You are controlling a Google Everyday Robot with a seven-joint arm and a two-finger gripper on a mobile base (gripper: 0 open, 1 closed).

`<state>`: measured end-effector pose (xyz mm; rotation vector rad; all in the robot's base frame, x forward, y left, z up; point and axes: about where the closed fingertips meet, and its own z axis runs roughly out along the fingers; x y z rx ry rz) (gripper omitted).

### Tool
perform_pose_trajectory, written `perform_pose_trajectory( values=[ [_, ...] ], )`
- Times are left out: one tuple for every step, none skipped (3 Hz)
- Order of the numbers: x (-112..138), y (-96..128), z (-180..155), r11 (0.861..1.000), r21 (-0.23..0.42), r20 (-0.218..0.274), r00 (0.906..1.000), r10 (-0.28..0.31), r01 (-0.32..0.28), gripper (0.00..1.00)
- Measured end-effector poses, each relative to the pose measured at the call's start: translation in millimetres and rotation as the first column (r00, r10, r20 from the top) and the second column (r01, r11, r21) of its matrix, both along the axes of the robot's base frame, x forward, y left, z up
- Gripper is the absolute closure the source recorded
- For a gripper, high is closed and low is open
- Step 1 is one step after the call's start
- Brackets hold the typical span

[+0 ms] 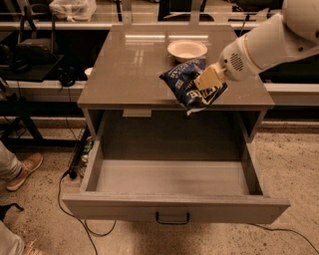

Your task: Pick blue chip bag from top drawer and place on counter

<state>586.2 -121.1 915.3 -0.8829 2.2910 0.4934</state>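
Observation:
The blue chip bag point(187, 82), dark navy with white lettering, hangs in the air over the front edge of the counter point(139, 69). My gripper point(207, 79) comes in from the upper right and is shut on the bag's right side. The top drawer point(174, 204) stands pulled fully out below, its inside bare, its dark pull handle point(172, 218) at the front middle.
A white bowl point(187, 49) sits on the counter just behind the bag. A long shelf with clutter and a plastic bag point(72, 7) runs behind. A person's shoe point(25, 169) and cables point(75, 199) lie on the floor at the left.

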Motion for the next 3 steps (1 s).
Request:
perform_pose_trajectory(
  values=[
    [50.3,35.0,17.2,0.999,0.022,0.019,0.9989,0.043,-0.044,1.0],
    [88.0,79.4,22.7,0.995,0.04,0.018,0.9953,0.095,-0.096,1.0],
    [115.0,120.2,17.5,0.993,0.014,0.003,0.9934,0.115,-0.115,0.82]
  ],
)
